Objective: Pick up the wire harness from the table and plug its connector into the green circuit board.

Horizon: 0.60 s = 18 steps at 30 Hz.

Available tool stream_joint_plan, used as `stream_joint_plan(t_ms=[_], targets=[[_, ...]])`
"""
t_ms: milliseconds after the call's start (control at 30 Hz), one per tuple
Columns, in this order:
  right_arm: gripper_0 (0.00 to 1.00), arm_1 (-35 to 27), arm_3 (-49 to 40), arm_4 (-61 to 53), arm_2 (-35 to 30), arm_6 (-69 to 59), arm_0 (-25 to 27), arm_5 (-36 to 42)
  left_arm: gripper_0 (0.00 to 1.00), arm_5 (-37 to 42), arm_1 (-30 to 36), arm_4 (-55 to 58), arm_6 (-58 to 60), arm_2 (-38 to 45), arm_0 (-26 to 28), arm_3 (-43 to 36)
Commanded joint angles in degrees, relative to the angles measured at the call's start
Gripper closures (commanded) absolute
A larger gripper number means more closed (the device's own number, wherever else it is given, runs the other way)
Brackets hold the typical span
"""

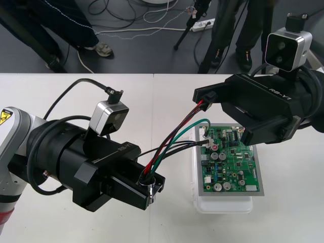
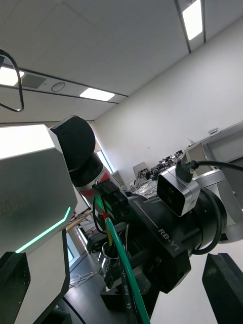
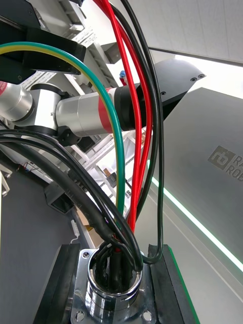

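Two arms over the bench (image 1: 167, 223). Left jaws clamped on the socket (image 1: 148, 183), flange between them. Wires (image 1: 172, 139) (red, black) rise from there in free air to the plug (image 1: 203, 96), which sits just ahead of the right jaws. Right jaws wide. Board (image 1: 230, 162) on its base (image 1: 225, 203) lies under the right jaws, plug clear of it.

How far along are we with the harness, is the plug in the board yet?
Done: the harness is off the table, with the left tool shut on its socket. In hand: the plug is up by the right tool, near the green board at its far-left corner. Left: the plug is not in the board; it needs lining up and pressing in.
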Motion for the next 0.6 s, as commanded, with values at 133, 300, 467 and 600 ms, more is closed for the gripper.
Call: stream_joint_plan(t_ms=[133,300,467,600], targets=[[0.0,1.37,-3.22,-2.63,1.59,-1.84,-2.64,0.23,1.0,-1.93,-1.24,1.09,3.09,-1.26,-1.67,-1.58],[0.0,2.33,-3.22,-3.95,3.0,-1.84,-3.51,0.58,1.0,-1.93,-1.15,1.26,3.09,-1.26,-1.58,-1.58],[0.0,3.04,-3.22,-4.48,3.0,-1.84,-3.69,2.08,1.0,-1.93,-1.24,1.35,3.18,-1.26,-1.67,-1.58],[0.0,3.56,-3.22,-5.97,3.0,-1.84,-3.87,3.83,1.0,-1.93,-1.24,1.35,3.18,-1.26,-1.58,-1.58]])
